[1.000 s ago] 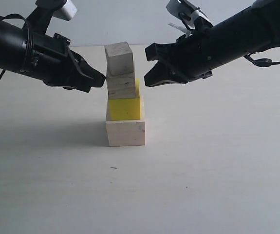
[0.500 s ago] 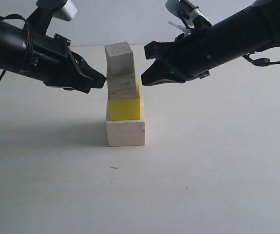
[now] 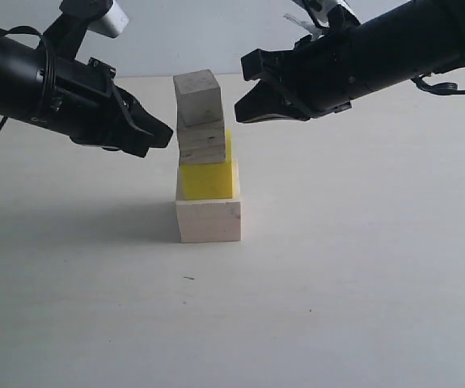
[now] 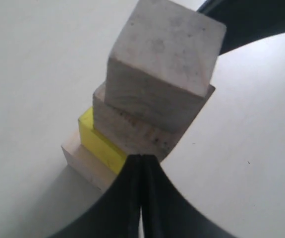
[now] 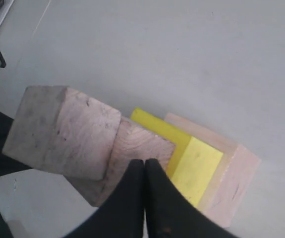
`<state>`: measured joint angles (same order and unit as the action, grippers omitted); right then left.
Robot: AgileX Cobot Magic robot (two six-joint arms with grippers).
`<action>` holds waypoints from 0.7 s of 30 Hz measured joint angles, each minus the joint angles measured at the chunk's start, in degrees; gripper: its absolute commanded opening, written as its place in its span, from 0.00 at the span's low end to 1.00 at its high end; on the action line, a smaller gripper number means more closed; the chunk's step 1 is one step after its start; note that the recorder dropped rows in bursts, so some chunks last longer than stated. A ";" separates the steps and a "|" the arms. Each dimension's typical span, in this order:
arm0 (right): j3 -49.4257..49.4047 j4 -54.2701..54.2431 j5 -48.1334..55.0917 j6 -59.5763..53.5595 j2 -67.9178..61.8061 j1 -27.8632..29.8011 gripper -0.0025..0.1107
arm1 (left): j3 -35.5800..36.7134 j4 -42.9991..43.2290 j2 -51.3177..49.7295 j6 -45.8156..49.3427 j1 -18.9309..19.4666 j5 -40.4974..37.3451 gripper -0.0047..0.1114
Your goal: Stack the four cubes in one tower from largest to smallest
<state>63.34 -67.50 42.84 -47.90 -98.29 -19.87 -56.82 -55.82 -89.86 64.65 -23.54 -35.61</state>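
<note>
Tower (image 3: pixel 206 162) on table (image 3: pixel 361 283), pale base (image 3: pixel 208 221), yellow cube (image 3: pixel 208 179), grainy cube (image 3: pixel 202 143), grey cap (image 3: pixel 198 97) twisted, left hand (image 3: pixel 167 133) closed, empty, beside it, right hand (image 3: pixel 238 111) closed, empty, near cap

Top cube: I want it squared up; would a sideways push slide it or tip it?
The top cube sits twisted on the grainy cube, so a high push might tip it off. Its bare wood looks rough, so it would likely grip rather than slide. It is small and solid, so probably light and stiff.

Pale wood cube (image 3: pixel 208 221), bright yellow cube (image 3: pixel 208 179), layered-grain wood cube (image 3: pixel 203 144), whitish-grey cube (image 3: pixel 198 95)
</note>
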 measured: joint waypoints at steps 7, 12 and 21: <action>0.00 -3.26 0.56 -2.52 0.32 0.00 0.02 | 0.00 0.51 2.55 -0.35 0.87 0.22 0.04; 0.00 -3.53 0.76 -2.65 0.32 0.00 0.02 | 0.00 0.51 2.88 -0.44 1.61 0.43 0.04; 0.00 -4.56 0.91 -3.35 0.32 0.00 0.02 | 0.00 0.28 2.88 -0.59 1.60 0.43 0.04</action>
<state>63.34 -72.07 43.75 -51.25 -97.97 -19.87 -56.82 -55.54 -86.98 64.06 -21.94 -35.18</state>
